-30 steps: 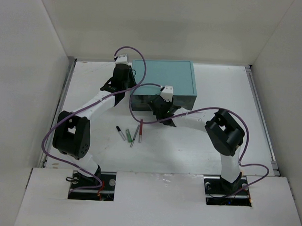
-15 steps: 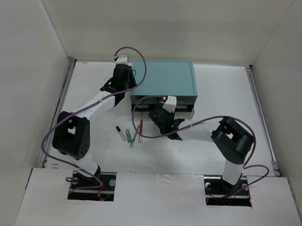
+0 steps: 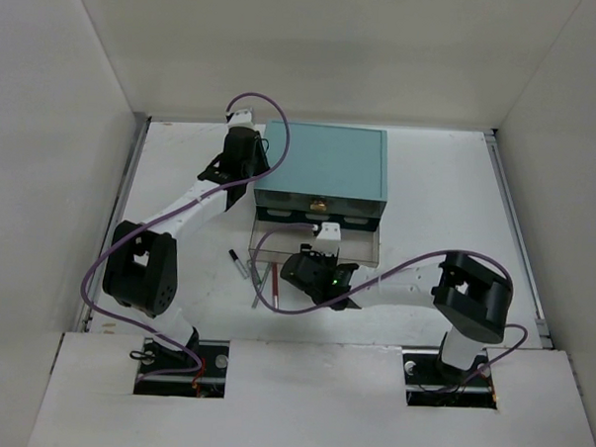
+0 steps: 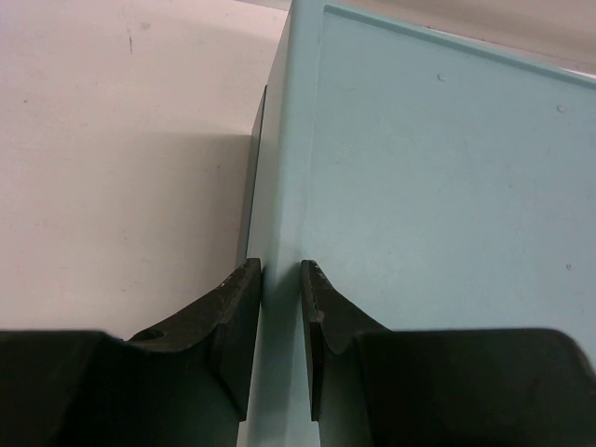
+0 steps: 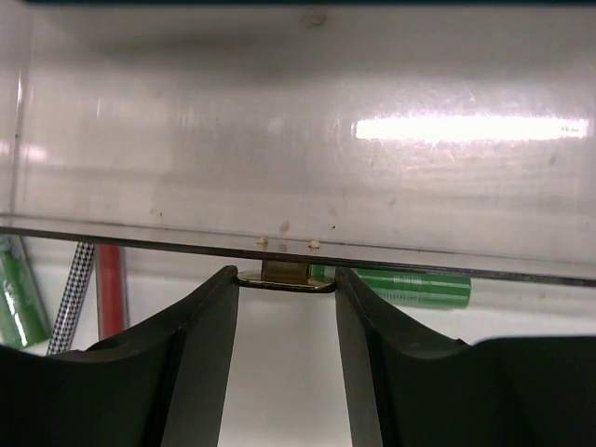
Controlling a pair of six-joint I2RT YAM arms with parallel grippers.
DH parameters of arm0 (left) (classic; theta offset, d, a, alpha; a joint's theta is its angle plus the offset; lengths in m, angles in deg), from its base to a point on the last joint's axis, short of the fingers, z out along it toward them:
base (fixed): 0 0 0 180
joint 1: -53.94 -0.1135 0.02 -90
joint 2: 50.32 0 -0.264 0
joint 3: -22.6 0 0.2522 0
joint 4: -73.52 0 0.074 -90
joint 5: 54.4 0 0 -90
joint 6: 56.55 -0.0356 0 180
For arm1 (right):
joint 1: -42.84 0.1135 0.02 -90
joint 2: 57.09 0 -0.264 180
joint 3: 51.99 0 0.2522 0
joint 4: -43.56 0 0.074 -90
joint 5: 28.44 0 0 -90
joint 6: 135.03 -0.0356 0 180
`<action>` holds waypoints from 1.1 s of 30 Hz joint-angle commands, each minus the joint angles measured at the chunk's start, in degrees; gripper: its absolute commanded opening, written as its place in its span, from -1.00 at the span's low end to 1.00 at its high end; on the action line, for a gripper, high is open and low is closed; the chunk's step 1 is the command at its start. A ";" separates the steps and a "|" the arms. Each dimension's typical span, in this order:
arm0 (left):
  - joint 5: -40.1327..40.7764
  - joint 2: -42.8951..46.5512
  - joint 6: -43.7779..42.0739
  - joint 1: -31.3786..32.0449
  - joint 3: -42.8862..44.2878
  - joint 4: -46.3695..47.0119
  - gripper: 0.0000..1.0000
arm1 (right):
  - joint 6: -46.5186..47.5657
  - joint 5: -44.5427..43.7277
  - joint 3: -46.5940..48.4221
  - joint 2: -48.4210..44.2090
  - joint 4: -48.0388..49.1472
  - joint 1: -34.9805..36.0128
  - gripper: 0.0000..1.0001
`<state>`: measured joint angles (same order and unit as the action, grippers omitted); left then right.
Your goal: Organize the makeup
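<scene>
Left arm: reaches far across the desk [image 3: 447, 210] to the left side of the teal drawer box [image 3: 325, 160].
Left fingers [image 4: 233, 326]: narrow, pinching the box's top left edge, one finger down the outer side wall and one on the lid.
Makeup [image 3: 259, 276]: a loose cluster on the bare desk, in front of the box's left corner and just left of the right wrist.
Black-and-white tube [image 3: 237, 262]: leftmost of the cluster, short and slanted.
Green stick [image 5: 17, 303]: short and bright green, lying beside the tube.
Grey-green pencil [image 3: 259, 286]: thin and dull, angled, next to the red one.
Red pencil [image 3: 274, 285]: thin, plain red, lying nearly lengthwise towards the arms.
Banded green piece [image 5: 410, 287]: bright green with pale bands, lying crosswise just right of the drawer handle; whether it is under the drawer or beyond it, I cannot tell.
Clear drawer [image 3: 361, 248]: stands open at the box's near face, see-through, nothing visible inside.
Drawer handle [image 5: 284, 273]: small, brass-coloured, at the middle of the drawer's front edge.
Right fingers [image 5: 200, 354]: partly closed, one at each end of the handle, holding it between them.
Right arm: bent low across the desk from the right, wrist in front of the drawer.
</scene>
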<state>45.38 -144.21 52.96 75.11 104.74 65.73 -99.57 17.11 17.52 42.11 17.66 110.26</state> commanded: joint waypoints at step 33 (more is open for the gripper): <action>-2.22 -4.90 -1.14 2.25 -0.97 -12.13 -0.84 | 17.98 25.10 -15.92 -17.80 3.97 15.60 0.79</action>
<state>46.36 -144.73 52.76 75.74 105.50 65.12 -85.28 35.89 3.44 27.99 13.57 125.80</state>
